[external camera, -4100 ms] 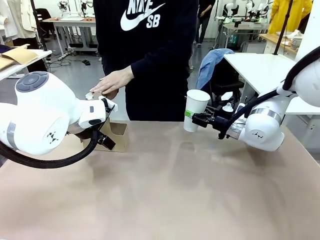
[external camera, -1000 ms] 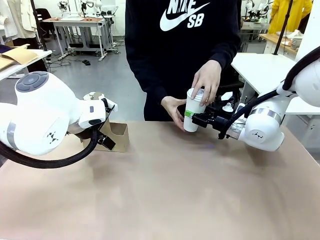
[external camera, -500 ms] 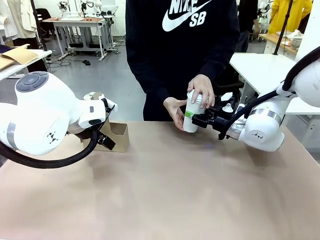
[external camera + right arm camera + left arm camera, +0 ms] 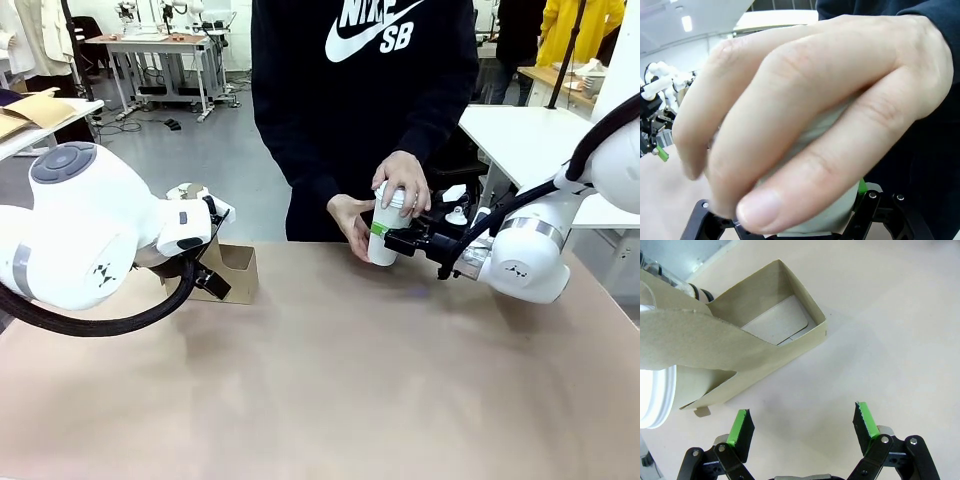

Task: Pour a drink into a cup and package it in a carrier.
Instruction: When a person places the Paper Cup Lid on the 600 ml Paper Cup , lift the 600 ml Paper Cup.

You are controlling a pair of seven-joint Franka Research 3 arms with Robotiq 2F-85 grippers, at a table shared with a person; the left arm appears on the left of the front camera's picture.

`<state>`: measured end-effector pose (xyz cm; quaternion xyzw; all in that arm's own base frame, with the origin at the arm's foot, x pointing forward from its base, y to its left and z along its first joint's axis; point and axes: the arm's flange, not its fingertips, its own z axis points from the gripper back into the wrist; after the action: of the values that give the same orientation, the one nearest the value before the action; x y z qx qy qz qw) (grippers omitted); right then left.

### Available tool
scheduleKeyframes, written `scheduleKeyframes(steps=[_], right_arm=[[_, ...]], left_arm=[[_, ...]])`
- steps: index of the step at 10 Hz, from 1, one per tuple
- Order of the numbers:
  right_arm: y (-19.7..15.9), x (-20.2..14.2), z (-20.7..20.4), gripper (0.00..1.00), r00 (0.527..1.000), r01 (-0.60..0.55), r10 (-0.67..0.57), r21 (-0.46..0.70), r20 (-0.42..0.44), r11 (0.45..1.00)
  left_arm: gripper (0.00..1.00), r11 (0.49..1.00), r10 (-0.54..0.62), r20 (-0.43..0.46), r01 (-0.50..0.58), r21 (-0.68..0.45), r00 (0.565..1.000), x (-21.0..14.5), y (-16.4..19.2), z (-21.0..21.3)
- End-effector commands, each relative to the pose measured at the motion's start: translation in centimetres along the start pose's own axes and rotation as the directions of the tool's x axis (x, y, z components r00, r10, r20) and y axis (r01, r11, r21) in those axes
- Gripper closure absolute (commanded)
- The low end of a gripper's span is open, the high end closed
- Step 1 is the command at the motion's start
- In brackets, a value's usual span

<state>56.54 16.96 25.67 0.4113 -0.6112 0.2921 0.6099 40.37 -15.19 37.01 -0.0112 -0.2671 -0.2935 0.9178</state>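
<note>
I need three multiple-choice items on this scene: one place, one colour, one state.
1. Where is the carrier? A) on a chair B) on the table C) on the floor
2. What colour are the pads of the left gripper? A) red B) green C) blue
3. The right gripper is: A) open B) shut on the carrier C) shut on the cup
Key: 1 B, it stands on the table; 2 B, both pads show green; 3 C, it clamps the cup under the person's hand.
</note>
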Motion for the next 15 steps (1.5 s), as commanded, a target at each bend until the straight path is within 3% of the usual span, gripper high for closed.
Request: scheduleKeyframes(steps=[1,15], right_arm=[[0.16,0.78,-0.38,0.2,1.0,-0.004,0.004,-0.003,0.014,1.0],[0.16,0.78,-0.38,0.2,1.0,-0.004,0.004,-0.003,0.014,1.0]], left_arm=[[0.0,1.0,0.0,0.001,0.0,-0.001,1.0,0.01,-0.01,0.03],[0.0,1.0,0.0,0.001,0.0,-0.001,1.0,0.01,-0.01,0.03]])
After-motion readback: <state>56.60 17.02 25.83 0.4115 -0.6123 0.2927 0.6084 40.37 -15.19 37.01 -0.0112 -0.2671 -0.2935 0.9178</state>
